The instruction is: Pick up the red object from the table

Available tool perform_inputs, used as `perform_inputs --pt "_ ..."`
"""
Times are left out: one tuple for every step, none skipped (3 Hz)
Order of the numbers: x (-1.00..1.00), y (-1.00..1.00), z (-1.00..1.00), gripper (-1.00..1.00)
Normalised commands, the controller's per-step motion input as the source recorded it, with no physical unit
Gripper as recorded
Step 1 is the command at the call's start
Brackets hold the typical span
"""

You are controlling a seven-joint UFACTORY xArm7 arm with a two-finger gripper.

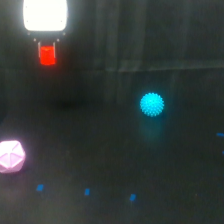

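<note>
Gripped between our claw (47, 53) fingers, up at eleven o'clock in the exterior view, sits the red object (47, 55), so the fingers are closed down to the width of that small block and hold nothing else. It appears to hang clear of the table (165, 165), with a faint dark patch beneath it around ten o'clock that we take for its shadow, though the picture is too blurred to be sure.

Working down by size, the table spreads dark across the whole lower frame. The pale pink polyhedron (11, 156) lies at eight o'clock, cut by the edge. The spiky cyan ball (152, 104) rests just right of centre, toward three o'clock, well apart from the claw. Small blue marks (87, 191) dot the surface near six o'clock.

We judge the main risk to be a slip: the fingers seem to catch only the upper sides of the block, so a jerk or quick swing could shake it loose. A dropped block might bounce or roll off across the table, toward the ball or the polyhedron.
</note>
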Motion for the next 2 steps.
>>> perform_inputs --pt "-0.12 -0.14 0.13 -0.97" --pt "-0.02 -0.22 0.18 -1.0"
